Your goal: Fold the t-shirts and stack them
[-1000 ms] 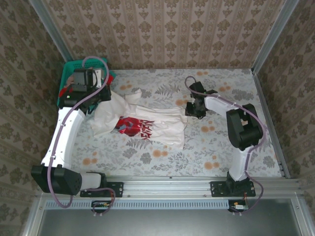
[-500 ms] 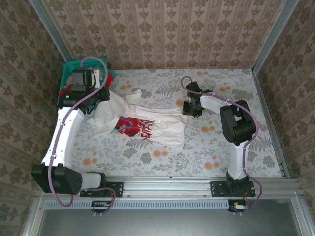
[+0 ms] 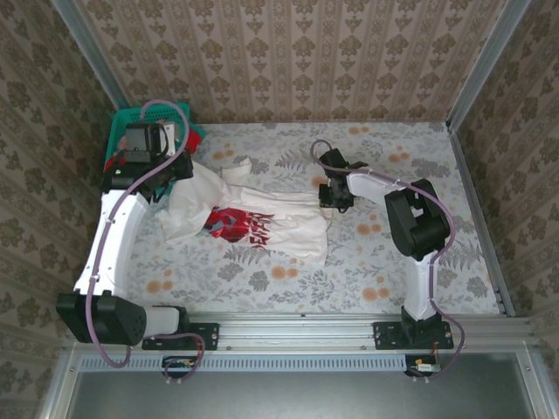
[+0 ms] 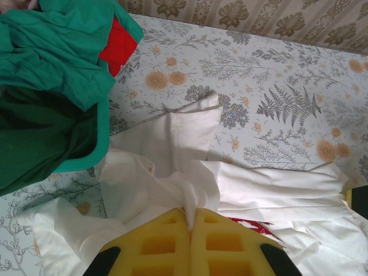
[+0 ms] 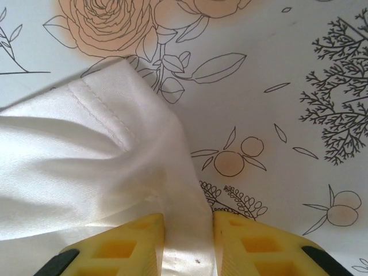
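Clenching left tool (image 4: 191, 223) on the printed white t-shirt (image 3: 293, 218), rumpled on the counter (image 3: 393, 255); straddling its hem with right tool (image 5: 187, 223), not yet gripping. Barely beginning: folding nothing yet, leaving green shirts (image 4: 46, 60) waiting in the basket (image 4: 103, 138).

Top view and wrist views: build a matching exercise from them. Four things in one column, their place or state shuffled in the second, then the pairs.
1. left gripper
2. right gripper
3. basket
4. print

A. red, on the middle of the shirt
B. far-left corner of the table, green cloth inside
C. open around a hemmed corner of the shirt
D. closed on bunched shirt cloth beside the basket

Pairs: 1-D, 2-C, 3-B, 4-A
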Controlling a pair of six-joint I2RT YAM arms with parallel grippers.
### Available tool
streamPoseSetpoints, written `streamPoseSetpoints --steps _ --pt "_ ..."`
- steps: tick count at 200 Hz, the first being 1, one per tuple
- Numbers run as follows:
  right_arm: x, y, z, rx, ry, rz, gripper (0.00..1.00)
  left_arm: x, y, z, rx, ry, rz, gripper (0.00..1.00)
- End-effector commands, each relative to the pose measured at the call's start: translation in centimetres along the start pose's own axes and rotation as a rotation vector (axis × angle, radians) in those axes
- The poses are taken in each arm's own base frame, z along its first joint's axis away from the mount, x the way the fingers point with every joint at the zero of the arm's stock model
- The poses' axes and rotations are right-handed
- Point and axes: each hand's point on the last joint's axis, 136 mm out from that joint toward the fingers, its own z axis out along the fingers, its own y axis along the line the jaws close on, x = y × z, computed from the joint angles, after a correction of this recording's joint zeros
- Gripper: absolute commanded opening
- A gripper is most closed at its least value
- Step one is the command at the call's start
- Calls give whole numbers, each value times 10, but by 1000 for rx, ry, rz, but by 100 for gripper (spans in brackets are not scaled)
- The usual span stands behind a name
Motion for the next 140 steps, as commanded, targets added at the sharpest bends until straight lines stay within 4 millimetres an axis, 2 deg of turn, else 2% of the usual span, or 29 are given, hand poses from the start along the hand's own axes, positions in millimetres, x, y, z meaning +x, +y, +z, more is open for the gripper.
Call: streamPoseSetpoints --steps 1,23,38,46,60,80,111,125,140 --pt "14 2 -8 19 54 -20 29 -3 0 -1 13 -15 5 0" --pt "15 4 -7 13 52 -15 19 -3 1 -1 11 -13 5 0" --pt "12 3 -14 15 34 -9 6 -3 2 -2 9 -15 3 0" --pt "9 2 -22 17 15 -7 0 -4 2 -2 10 -17 2 0" --pt "3 0 -44 21 -27 -8 0 -9 0 -5 18 -24 0 0" --pt "-8 -10 -98 48 -123 -12 0 -22 -11 -18 59 -56 0 0" --pt "-35 -38 -216 47 -354 37 0 -55 -27 -49 105 -147 11 0" --pt "-55 -55 -262 49 -465 75 0 -78 -33 -59 115 -205 18 0" --pt "-84 -72 -295 54 -549 117 0 -108 -38 -55 125 -243 17 0"
